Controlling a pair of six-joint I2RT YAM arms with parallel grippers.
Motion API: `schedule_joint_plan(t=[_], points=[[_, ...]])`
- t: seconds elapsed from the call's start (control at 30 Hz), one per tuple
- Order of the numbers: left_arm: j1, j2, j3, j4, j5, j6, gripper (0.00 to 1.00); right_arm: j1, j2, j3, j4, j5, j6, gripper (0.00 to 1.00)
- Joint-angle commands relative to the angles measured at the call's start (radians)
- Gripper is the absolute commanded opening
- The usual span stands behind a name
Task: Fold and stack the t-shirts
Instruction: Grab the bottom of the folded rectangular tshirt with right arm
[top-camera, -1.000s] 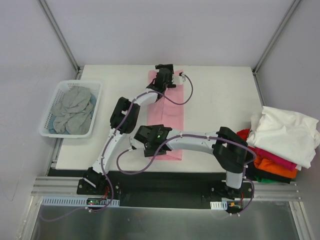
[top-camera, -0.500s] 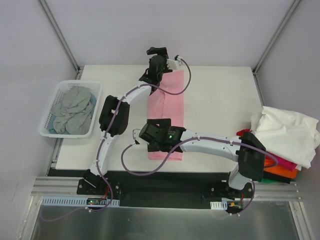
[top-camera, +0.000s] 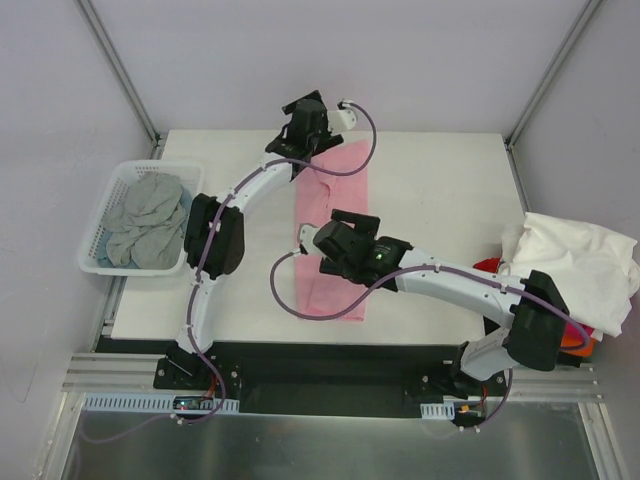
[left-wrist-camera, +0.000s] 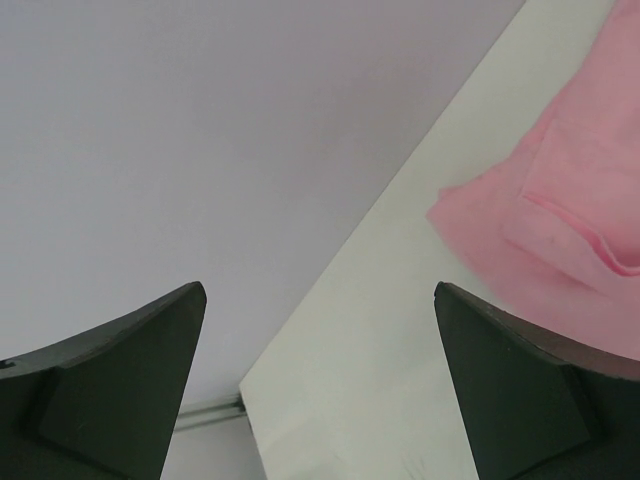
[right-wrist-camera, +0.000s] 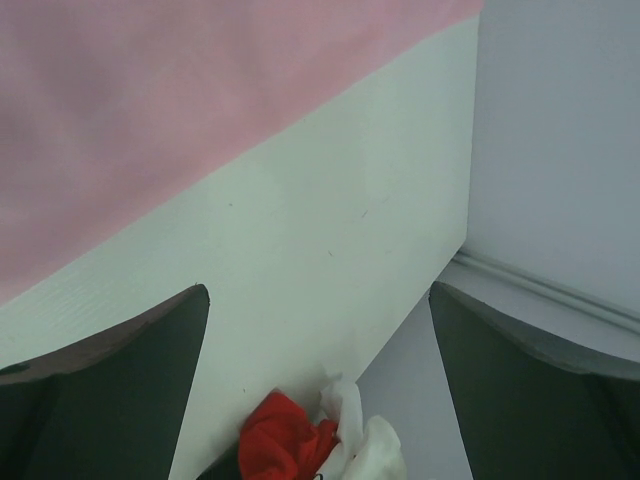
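A light pink t-shirt (top-camera: 338, 225) lies folded into a long narrow strip down the middle of the table (top-camera: 440, 200). My left gripper (top-camera: 303, 122) hovers open by the strip's far left corner; the left wrist view shows the pink cloth (left-wrist-camera: 570, 230) off to the right, with only bare table between the fingers (left-wrist-camera: 125, 385). My right gripper (top-camera: 342, 240) hangs open over the strip's middle. In the right wrist view the pink cloth (right-wrist-camera: 180, 110) is above the empty fingers (right-wrist-camera: 545, 390). Grey t-shirts (top-camera: 148, 220) fill the basket.
The white lattice basket (top-camera: 108, 195) stands off the table's left edge. At the right edge is a heap of shirts, white (top-camera: 572, 265) on top of magenta, orange (top-camera: 560, 343) and red (right-wrist-camera: 285, 440). Slanted frame posts rise at both back corners.
The left gripper has moved back and left, off the pink strip's far end. The right arm has lifted, carrying its gripper from the strip's near end to its middle. Both stayed open.
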Motion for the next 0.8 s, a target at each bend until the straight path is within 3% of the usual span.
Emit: schedule_joint_plan(t=[0.0,0.2,0.37,0.77], points=[[-0.020,0.090,0.167,-0.126,0.080,-0.134,0.99,-0.069,-0.063,-0.039,0.030,0.031,0.032,0.96],[-0.037,0.217,0.277,-0.197,0.144,-0.226,0.99,-0.176,-0.075,-0.064,0.070,0.071,0.067,0.96],[-0.042,0.257,0.281,-0.251,0.189,-0.280,0.99,-0.262,-0.071,-0.070,0.073,0.054,0.093,0.96],[-0.057,0.314,0.330,-0.255,0.172,-0.245,0.99,-0.285,-0.059,-0.088,0.019,-0.026,0.145,0.96]])
